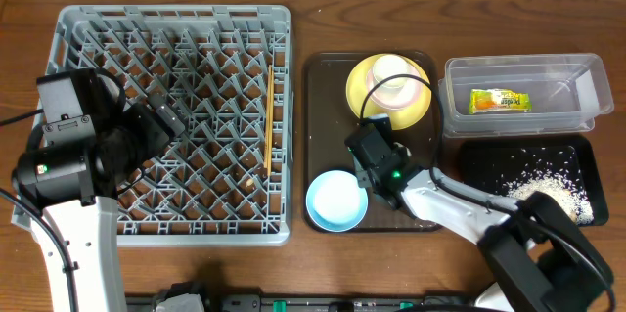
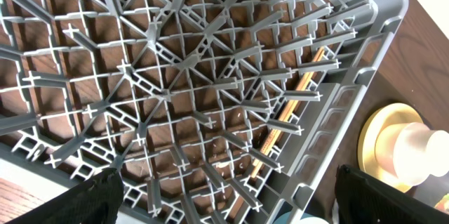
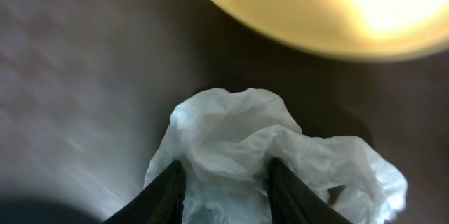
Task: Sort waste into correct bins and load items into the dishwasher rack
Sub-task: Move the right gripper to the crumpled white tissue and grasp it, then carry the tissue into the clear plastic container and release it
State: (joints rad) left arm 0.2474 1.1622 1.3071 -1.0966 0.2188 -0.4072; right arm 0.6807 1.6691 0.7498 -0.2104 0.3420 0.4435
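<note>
My right gripper (image 1: 377, 151) (image 3: 224, 182) is over the dark brown serving tray (image 1: 318, 107), its fingers part open around the crumpled white napkin (image 3: 238, 133). In the overhead view the napkin is hidden under the gripper. The yellow plate (image 1: 364, 92) (image 3: 295, 13) lies just beyond, with a white bowl (image 1: 396, 79) on it. The light blue bowl (image 1: 337, 200) sits at the tray's front. Two chopsticks (image 1: 268, 121) (image 2: 295, 104) lie in the grey rack (image 1: 176, 19) (image 2: 210, 76). My left gripper (image 1: 161, 121) (image 2: 224, 203) is open and empty above the rack.
The clear tub (image 1: 523, 67) at the right holds the yellow-green snack packet (image 1: 501, 102). The black tray (image 1: 479, 160) in front of it holds white rice scraps (image 1: 548, 190). The plate (image 2: 379, 140) and a white vessel (image 2: 421, 157) also show in the left wrist view.
</note>
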